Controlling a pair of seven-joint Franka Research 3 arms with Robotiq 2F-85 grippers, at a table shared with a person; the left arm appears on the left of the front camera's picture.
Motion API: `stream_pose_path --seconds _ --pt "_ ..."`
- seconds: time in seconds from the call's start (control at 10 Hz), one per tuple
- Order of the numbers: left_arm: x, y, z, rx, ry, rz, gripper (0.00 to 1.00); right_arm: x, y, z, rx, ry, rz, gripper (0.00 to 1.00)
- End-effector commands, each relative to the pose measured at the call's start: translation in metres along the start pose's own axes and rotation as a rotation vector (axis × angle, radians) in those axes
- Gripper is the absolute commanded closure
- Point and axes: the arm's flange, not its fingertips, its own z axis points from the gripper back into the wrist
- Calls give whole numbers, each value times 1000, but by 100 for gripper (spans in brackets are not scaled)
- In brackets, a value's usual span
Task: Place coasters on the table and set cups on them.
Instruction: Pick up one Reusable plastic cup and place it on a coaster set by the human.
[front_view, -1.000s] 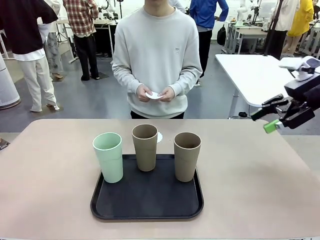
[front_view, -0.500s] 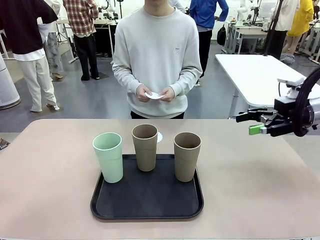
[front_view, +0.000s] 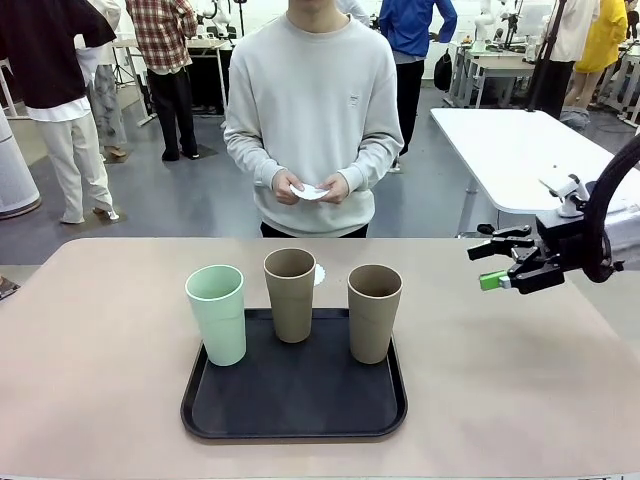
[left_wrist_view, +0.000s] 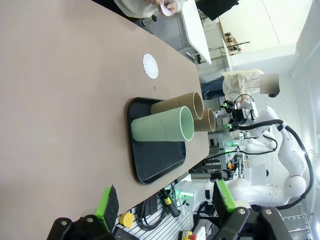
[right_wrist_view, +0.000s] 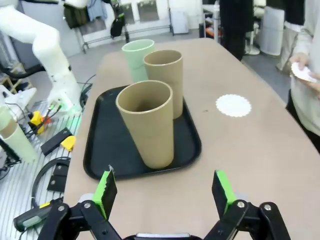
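Note:
Three cups stand on a black tray (front_view: 294, 400): a mint green cup (front_view: 216, 312) at its left corner, a brown cup (front_view: 290, 293) at the back and a second brown cup (front_view: 374, 310) on the right. One white lacy coaster (front_view: 319, 273) lies on the beige table (front_view: 500, 380) just behind the back cup. The person's hands hold more coasters (front_view: 310, 190) at the far side. My right gripper (front_view: 480, 266) hovers open over the table, right of the tray, and its wrist view faces the nearer brown cup (right_wrist_view: 147, 125). My left gripper (left_wrist_view: 165, 200) is open and holds nothing.
A white table (front_view: 510, 150) stands behind on the right. Several people stand farther back in the room. Bare tabletop lies left and right of the tray, and in the left wrist view the coaster (left_wrist_view: 150, 66) lies beyond the tray (left_wrist_view: 155, 165).
My right gripper has moved left and lower toward the tray, levelling out as it went. Cups, tray, coaster and the person's hands have not moved.

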Motion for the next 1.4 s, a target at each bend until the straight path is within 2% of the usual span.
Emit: stream_pose_path --seconds 0.0,0.4,0.6,0.8,0.9,1.3 --pt "-1 1 1 -15 -4 -13 0 2 -2 6 -22 -21 3 0" --pt "-1 1 1 -15 -4 -13 0 0 -2 4 -11 -2 0 0" --pt "-1 1 1 -15 -4 -13 0 -24 -11 -23 -13 -69 120 0" --pt "-1 1 1 -15 -4 -13 0 -35 -13 -43 10 -121 165 0" --pt "-1 1 1 -15 -4 -13 0 -42 -21 -50 -63 -140 203 0" --pt "-1 1 1 -15 -4 -13 0 -54 -30 -88 -10 -129 103 0"
